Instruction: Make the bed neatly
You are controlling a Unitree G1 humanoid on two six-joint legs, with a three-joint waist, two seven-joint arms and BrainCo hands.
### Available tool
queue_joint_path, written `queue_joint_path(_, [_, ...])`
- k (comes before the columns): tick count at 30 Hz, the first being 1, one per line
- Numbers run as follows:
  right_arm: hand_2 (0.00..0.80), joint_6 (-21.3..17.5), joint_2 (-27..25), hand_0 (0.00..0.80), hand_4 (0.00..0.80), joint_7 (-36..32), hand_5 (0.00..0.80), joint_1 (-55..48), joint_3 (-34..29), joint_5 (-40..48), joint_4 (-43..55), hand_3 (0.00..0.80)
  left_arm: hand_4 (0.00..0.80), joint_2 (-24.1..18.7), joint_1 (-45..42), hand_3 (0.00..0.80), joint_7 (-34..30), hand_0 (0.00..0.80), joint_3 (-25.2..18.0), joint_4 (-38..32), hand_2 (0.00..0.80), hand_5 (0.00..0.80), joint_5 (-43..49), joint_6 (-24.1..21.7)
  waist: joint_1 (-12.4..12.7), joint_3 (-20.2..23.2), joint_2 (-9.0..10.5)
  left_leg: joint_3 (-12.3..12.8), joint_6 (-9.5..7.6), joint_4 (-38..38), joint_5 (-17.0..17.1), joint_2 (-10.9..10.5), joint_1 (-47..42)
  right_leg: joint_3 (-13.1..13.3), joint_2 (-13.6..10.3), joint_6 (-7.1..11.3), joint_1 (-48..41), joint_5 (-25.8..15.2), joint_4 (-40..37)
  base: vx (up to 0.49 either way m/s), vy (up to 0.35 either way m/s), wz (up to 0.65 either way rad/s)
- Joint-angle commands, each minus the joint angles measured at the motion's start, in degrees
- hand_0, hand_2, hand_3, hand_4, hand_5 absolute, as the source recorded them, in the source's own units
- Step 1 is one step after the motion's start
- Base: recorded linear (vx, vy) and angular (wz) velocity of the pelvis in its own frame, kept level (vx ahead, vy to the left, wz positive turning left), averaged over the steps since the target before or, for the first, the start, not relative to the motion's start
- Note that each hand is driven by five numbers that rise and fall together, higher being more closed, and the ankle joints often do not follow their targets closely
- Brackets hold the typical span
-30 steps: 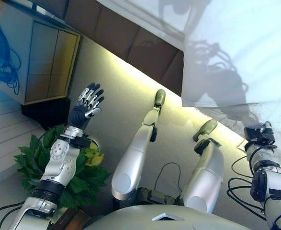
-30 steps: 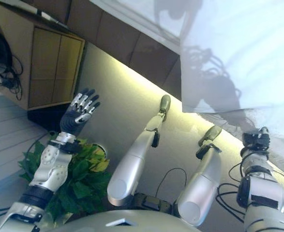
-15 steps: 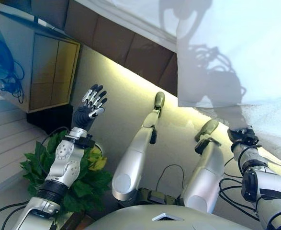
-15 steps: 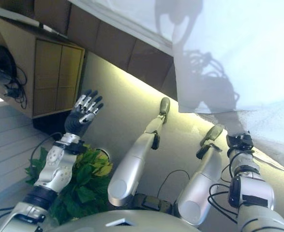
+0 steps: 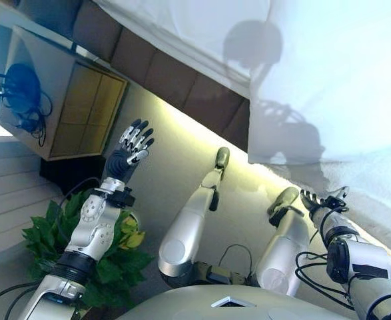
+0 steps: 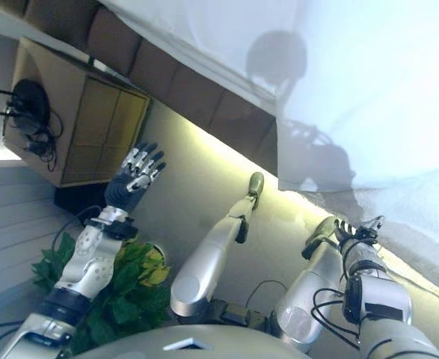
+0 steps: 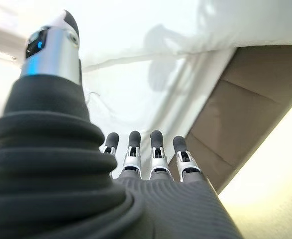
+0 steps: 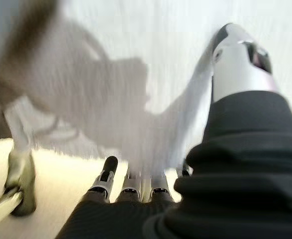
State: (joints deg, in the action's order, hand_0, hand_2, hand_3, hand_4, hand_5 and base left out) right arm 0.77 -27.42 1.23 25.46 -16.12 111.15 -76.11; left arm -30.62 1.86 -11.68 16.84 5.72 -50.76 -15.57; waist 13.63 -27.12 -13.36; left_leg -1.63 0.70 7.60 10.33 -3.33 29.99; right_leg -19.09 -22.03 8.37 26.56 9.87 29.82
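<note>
In the eye views, the white fabric bedsheet (image 5: 328, 87) is seen draped over the brown padded bed frame (image 5: 182, 87), its hem running along the frame. The left hand (image 5: 132, 143) is raised with fingers spread, clear of the sheet. The right hand (image 6: 354, 228) is seen straight-fingered below the hem. In its wrist view, cloth lies just past the fingers (image 8: 108, 167).

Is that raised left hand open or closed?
Open. The left hand is lifted in the air with its fingers straight, holding nothing.
</note>
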Motion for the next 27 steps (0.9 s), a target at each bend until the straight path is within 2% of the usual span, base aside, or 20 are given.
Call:
queue_joint_path(1, [0.000,-4.36,0.87,0.000,0.000,-4.18,0.000,-2.88,-2.74,1.85,4.84,0.000,0.000,-2.62,1.85,0.000,-1.19,0.000,-2.19,-2.50,0.000,0.000,0.19,0.53,1.46,-0.40,1.43,0.56,3.12,10.01,-7.29,2.80,1.77,0.45,-2.09,3.79,-5.65,-12.77,-13.16,0.161,-0.151,0.25])
queue_joint_path(5, [0.000,-3.97,2.38,0.000,0.000,-1.56,0.000,-4.37,-4.36,1.85,7.87,0.000,0.000,-3.91,0.98,0.000,-3.83,0.000,-3.63,-0.65,0.000,0.000,1.48,1.27,2.63,1.72,3.80,-0.71,3.23,9.38,-7.83,3.00,-0.49,-1.38,-0.92,4.00,-10.08,-13.14,-15.50,0.095,-0.156,0.17])
queue_joint_path(8, [0.000,-7.16,2.70,0.000,0.000,0.11,0.000,-5.37,-5.40,1.85,9.83,0.000,0.000,-4.91,0.61,0.000,-5.43,0.000,-4.72,-0.05,0.000,0.000,1.90,2.25,3.45,3.60,5.34,-1.51,3.29,7.88,-7.85,3.26,-2.61,-2.67,-0.34,4.19,-12.96,-13.63,-17.20,0.055,-0.110,0.15])
queue_joint_path(9, [0.000,-8.38,2.73,0.000,0.000,0.89,0.000,-5.72,-5.78,1.85,10.41,0.000,0.000,-5.07,0.47,0.000,-5.73,0.000,-4.96,0.14,0.000,0.000,1.88,2.40,3.57,3.80,5.44,-1.32,2.94,7.28,-6.52,3.21,-2.71,-3.51,-0.39,3.60,-13.13,-14.73,-17.68,-0.017,-0.026,0.10])
queue_joint_path(12, [0.000,-10.38,3.03,0.000,0.000,2.26,0.000,-6.73,-6.95,1.85,11.12,0.000,0.000,-5.01,0.55,0.000,-6.79,0.000,-5.42,1.25,0.000,0.000,2.30,2.82,3.68,5.37,6.06,-1.82,2.81,5.84,-6.30,3.11,-3.91,-3.57,0.05,3.58,-14.15,-14.82,-18.56,0.013,-0.023,0.12])
queue_joint_path(15, [0.000,-10.16,3.16,0.000,0.000,4.53,0.000,-7.40,-7.69,1.85,10.03,0.000,0.000,-4.43,0.99,0.000,-7.57,0.000,-5.02,3.13,0.000,0.000,2.92,2.35,3.50,5.94,6.19,-2.05,2.55,5.69,-6.52,2.92,-4.42,-3.34,0.19,3.46,-14.00,-14.47,-18.12,0.013,0.005,0.07])
queue_joint_path(21, [0.000,-5.58,3.07,0.000,0.000,9.36,0.000,-8.07,-8.98,1.85,3.29,0.000,0.000,-3.55,2.25,0.000,-7.46,0.000,-4.15,3.23,0.000,0.000,3.53,2.30,3.84,6.07,5.97,-2.22,2.15,4.49,-6.11,2.62,-4.45,-3.45,0.62,3.61,-14.35,-14.80,-19.75,-0.033,-0.007,0.01])
queue_joint_path(27, [0.000,-8.03,1.97,0.000,0.000,17.36,0.000,-8.49,-8.32,1.85,-0.54,0.000,0.000,-2.44,3.15,0.000,-7.18,0.000,-3.08,3.37,0.000,0.000,3.82,1.11,3.82,5.42,4.69,-2.40,1.91,4.45,-5.81,1.79,-3.62,-3.07,-0.03,3.65,-13.13,-15.19,-19.51,-0.052,0.048,0.01])
